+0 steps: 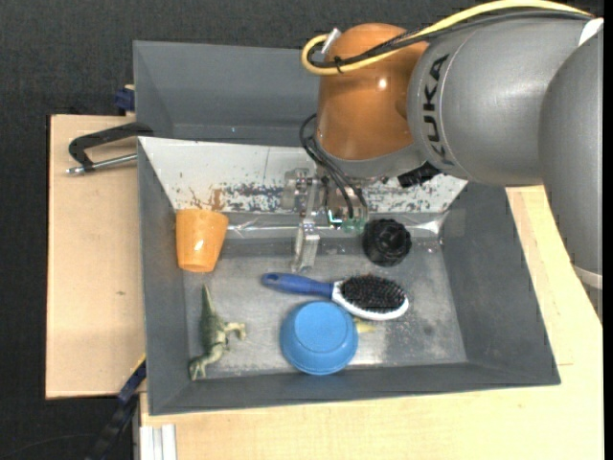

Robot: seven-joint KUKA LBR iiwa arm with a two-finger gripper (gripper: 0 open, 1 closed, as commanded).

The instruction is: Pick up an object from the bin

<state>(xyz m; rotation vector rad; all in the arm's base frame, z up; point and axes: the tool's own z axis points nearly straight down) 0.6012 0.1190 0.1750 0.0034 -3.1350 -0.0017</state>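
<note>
My gripper hangs over the middle of the bin, toward the back, its metal fingers pointing down just above the floor with nothing seen between them. Right below it lies a hairbrush with a blue handle and a black bristle head in a white rim. A black round knob-like thing sits to the gripper's right. A blue round bowl rests in front of the brush.
An orange cup lies on its side at the left. A green toy dinosaur lies at the front left. The arm and its orange cover reach in from the upper right over the bin's back wall.
</note>
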